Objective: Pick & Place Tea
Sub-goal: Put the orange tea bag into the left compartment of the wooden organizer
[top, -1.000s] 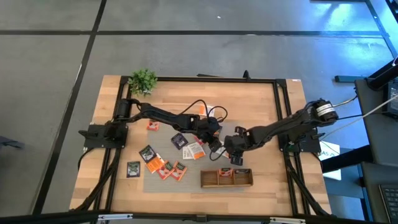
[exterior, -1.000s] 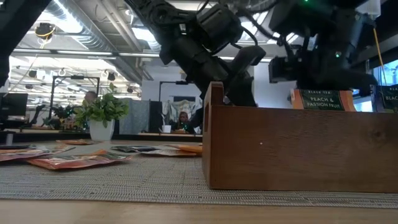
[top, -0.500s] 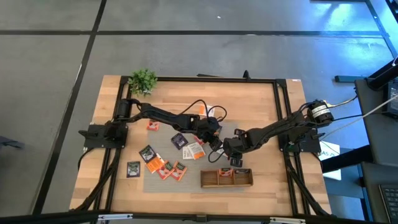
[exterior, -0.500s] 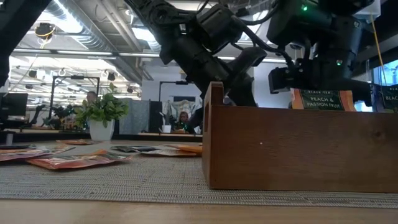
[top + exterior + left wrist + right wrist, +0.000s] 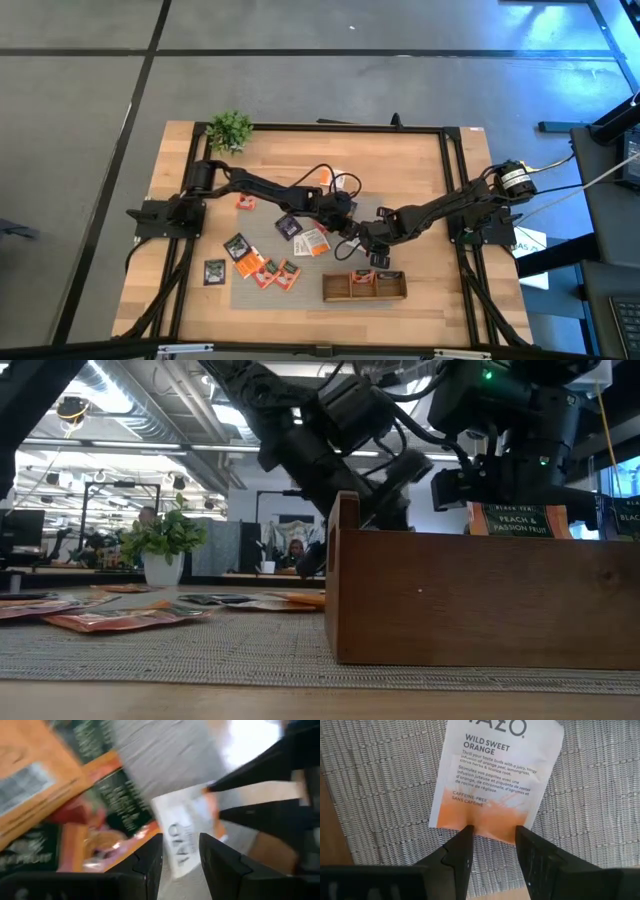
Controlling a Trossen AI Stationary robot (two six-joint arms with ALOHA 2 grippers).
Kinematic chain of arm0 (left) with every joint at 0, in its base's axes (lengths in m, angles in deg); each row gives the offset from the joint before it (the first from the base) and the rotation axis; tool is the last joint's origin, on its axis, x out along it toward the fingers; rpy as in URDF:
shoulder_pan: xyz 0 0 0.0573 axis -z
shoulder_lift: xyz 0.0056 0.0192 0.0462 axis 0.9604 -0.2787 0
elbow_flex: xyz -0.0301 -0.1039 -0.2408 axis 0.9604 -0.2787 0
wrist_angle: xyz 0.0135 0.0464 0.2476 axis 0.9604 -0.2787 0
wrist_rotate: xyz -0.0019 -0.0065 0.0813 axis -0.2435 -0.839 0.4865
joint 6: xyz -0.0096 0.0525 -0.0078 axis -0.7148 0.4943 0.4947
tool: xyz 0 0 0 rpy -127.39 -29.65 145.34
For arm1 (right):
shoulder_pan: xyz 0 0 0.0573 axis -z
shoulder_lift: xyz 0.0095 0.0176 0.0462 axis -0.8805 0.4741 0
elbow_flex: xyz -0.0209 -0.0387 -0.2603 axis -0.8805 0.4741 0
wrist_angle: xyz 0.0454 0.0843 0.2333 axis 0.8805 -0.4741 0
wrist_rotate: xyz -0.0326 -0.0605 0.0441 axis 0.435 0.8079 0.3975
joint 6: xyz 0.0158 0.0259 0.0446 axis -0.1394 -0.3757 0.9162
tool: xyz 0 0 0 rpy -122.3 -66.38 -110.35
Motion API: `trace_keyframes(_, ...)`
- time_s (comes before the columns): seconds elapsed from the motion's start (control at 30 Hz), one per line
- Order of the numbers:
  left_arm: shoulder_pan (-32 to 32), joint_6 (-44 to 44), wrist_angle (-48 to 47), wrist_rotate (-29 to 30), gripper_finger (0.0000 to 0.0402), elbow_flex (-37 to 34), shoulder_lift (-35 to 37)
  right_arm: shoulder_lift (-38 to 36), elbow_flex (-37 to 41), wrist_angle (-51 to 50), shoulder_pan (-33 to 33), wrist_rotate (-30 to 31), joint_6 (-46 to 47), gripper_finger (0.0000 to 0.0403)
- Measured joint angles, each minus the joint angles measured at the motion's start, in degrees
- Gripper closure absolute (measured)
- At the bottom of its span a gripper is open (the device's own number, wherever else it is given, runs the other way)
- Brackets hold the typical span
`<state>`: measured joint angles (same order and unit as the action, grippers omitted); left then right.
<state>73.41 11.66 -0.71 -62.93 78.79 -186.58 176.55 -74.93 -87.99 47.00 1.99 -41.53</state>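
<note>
A white-and-orange tea sachet lies flat on the grey mat, just beyond the wooden tray. My right gripper points steeply down over the sachet's orange end, its fingers open and standing side by side along that edge. From the opposite side, my left gripper stands open over the sachet's white end. Other sachets lie spread on the mat's left half. Some stand on edge in the tray. My right gripper has both fingertips at the sachet's orange edge, coming from above; whether they touch it I cannot tell. My left gripper has the sachet's white end in line with its gap; the blur hides whether it touches.
The tray's near wall hides the fingertips in the low view. A potted plant stands at the table's far left corner. A dark cable loops above the left arm. Two sachets lie off the mat on the wood.
My left gripper has rolled about its own pointing line while staying over the sachet's white end. The sachet lies where it was.
</note>
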Motion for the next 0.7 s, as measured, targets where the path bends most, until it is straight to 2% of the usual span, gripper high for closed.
trace_keyframes(0.7, 1.20, -3.98, 5.00, -1.22, 0.0279, 0.01, -2.37, 0.09, 0.09, 0.26, -0.02, -0.13, 0.02, 0.0254)
